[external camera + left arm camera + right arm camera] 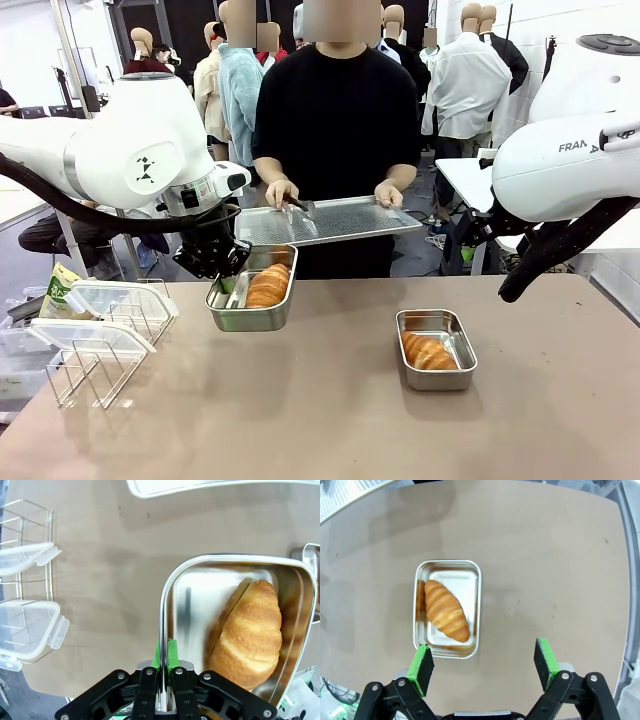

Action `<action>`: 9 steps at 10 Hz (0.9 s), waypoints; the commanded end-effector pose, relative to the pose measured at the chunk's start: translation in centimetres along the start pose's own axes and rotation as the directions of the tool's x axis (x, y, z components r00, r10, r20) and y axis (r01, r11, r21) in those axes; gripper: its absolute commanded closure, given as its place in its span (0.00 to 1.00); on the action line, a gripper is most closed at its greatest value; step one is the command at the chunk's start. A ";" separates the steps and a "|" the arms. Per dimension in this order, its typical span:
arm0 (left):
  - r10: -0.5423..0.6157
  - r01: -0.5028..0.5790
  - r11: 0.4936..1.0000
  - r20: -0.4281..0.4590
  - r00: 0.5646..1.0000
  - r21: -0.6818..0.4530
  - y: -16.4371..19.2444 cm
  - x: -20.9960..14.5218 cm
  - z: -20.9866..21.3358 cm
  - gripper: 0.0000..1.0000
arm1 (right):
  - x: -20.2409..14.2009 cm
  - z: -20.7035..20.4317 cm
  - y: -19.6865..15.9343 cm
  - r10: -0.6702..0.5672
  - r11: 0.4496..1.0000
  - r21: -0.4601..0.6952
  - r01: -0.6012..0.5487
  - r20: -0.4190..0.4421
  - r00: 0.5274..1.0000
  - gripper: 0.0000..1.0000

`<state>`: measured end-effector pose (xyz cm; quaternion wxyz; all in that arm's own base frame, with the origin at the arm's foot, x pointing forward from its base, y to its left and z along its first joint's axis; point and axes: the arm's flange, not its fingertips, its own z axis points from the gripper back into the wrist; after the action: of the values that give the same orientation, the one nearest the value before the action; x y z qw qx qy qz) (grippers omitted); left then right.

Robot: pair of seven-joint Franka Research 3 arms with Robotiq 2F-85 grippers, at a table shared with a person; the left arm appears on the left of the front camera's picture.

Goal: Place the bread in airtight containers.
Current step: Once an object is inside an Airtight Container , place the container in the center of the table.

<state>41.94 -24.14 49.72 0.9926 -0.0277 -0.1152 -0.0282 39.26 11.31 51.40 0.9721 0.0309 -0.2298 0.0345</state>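
At the table's far edge, left of centre, one golden-brown bread roll (268, 285) lies lengthwise in a steel tin (245, 318) with no lid on. Left gripper (164, 655): jaws clamped tight on that tin's rim, one green pad inside the wall and one outside. The tin is lifted clear of the table.

A second roll (446, 610) lies diagonally in a second tin (447, 653), also uncovered, which stands flat on the table right of centre, well apart from the first. Right gripper (485, 662): jaws spread wide, holding and touching nothing, hanging above the table just beside this tin.

Two clear white-rimmed lids (120, 297) sit on a white wire rack (100, 375) at the table's left end. Beyond the table a person's hands (388, 192) hold a perforated metal tray (350, 222).

Legible writing: the letters "FRA" on the right arm (575, 147), the rest cut off.
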 end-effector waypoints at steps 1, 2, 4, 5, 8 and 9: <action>0.002 -0.002 1.000 0.006 1.000 -0.003 0.1 0.1 0.4 1.00 | 0.0 0.0 -0.1 -0.003 1.000 0.007 0.003 -0.004 1.000 0.00; 0.002 -0.002 1.000 0.006 1.000 -0.003 0.1 0.1 0.4 1.00 | 0.0 0.0 -0.1 -0.003 1.000 0.007 0.003 -0.004 1.000 0.00; 0.002 -0.002 1.000 0.006 1.000 -0.003 0.1 0.1 0.4 1.00 | 0.0 0.0 -0.1 -0.003 1.000 0.007 0.003 -0.004 1.000 0.00; 0.002 -0.002 1.000 0.006 1.000 -0.003 0.1 0.1 0.4 1.00 | 0.0 0.0 -0.1 -0.003 1.000 0.007 0.003 -0.004 1.000 0.00; 0.002 -0.002 1.000 0.006 1.000 -0.003 0.1 0.1 0.4 1.00 | 0.0 0.0 -0.1 -0.003 1.000 0.007 0.003 -0.004 1.000 0.00; 0.002 -0.002 1.000 0.006 1.000 -0.003 0.1 0.1 0.4 1.00 | 0.0 0.0 -0.1 -0.003 1.000 0.007 0.003 -0.004 1.000 0.00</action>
<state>41.94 -24.14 49.72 0.9926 -0.0277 -0.1152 -0.0282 39.26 11.31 51.40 0.9721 0.0309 -0.2298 0.0345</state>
